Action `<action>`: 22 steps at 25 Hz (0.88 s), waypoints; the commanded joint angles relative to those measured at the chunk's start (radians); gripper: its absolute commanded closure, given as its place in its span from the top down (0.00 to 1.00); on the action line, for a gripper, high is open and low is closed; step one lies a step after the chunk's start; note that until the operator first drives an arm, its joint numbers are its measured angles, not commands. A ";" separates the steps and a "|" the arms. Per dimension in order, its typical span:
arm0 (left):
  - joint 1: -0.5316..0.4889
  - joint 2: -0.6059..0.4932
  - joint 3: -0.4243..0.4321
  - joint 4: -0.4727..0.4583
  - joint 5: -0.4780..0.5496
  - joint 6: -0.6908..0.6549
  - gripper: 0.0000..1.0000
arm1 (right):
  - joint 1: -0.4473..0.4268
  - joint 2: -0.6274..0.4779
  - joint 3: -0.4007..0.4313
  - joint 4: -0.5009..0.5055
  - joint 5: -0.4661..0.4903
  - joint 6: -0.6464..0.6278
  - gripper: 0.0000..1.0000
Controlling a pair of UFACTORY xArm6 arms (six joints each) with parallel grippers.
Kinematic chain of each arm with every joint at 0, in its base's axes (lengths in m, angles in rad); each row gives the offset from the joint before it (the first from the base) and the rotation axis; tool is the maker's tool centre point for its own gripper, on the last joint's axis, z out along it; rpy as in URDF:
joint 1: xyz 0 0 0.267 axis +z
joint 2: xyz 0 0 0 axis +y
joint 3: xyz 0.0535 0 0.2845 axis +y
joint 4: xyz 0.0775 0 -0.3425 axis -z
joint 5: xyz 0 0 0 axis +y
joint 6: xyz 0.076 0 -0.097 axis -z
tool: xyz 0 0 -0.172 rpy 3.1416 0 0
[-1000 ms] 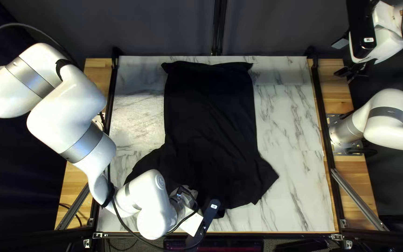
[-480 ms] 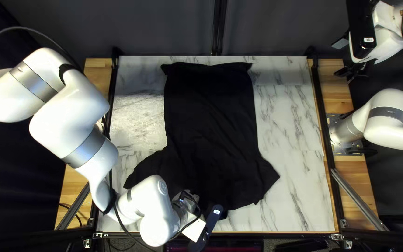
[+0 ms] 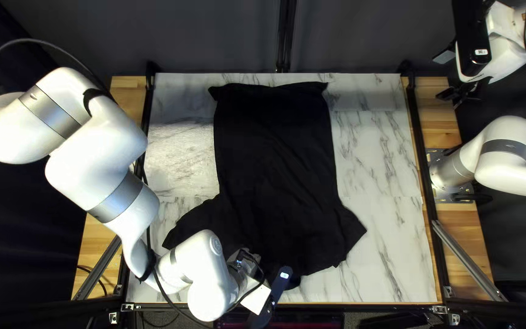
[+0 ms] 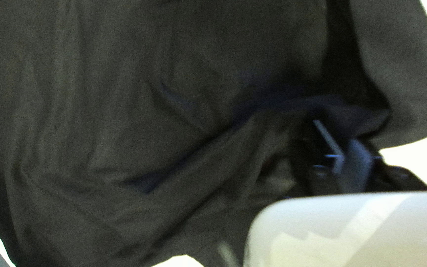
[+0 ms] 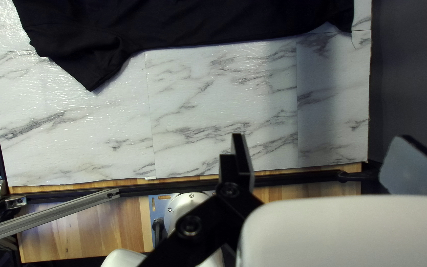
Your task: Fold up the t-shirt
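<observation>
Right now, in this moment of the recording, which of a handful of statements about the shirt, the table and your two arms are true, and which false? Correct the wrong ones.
1. The shirt is black. True.
2. Both end effectors grip the shirt. False: only the left end effector does; the right end effector holds nothing.
3. The right end effector's fingers stand apart. True.
4. The shirt is folded into a small square. False: it is spread out, with some wrinkles.
5. The left arm reaches over the table's near side. True.
6. The tabletop is plain red. False: it is white with grey marbling.
</observation>
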 commanded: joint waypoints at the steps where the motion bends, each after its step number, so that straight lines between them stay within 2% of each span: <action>1: 0.002 -0.115 0.073 -0.021 0.093 0.025 1.00 | 0.000 0.000 0.000 0.000 0.000 0.000 1.00; 4: 0.053 -0.208 0.146 -0.027 0.127 0.083 1.00 | 0.000 0.000 0.000 0.000 0.000 0.000 1.00; 9: 0.287 -0.434 0.344 0.000 0.108 0.289 1.00 | 0.000 0.000 0.000 0.000 0.000 0.000 1.00; 11: 0.446 -0.522 0.429 0.026 0.052 0.411 1.00 | 0.000 0.000 0.000 0.000 0.000 0.000 1.00; 13: 0.599 -0.564 0.478 0.037 -0.026 0.528 1.00 | 0.000 0.000 0.000 0.000 0.000 0.000 1.00; 16: 0.799 -0.573 0.501 0.027 -0.123 0.698 1.00 | 0.000 0.000 0.000 0.000 0.000 0.000 1.00; 19: 0.930 -0.592 0.495 -0.043 -0.162 0.863 1.00 | 0.000 0.000 0.000 0.000 0.000 0.000 1.00; 20: 1.005 -0.616 0.479 -0.120 -0.155 0.988 1.00 | 0.000 0.000 0.000 0.000 0.000 0.000 1.00; 22: 1.098 -0.638 0.441 -0.240 -0.112 1.149 1.00 | 0.000 0.000 0.000 0.000 0.000 0.000 1.00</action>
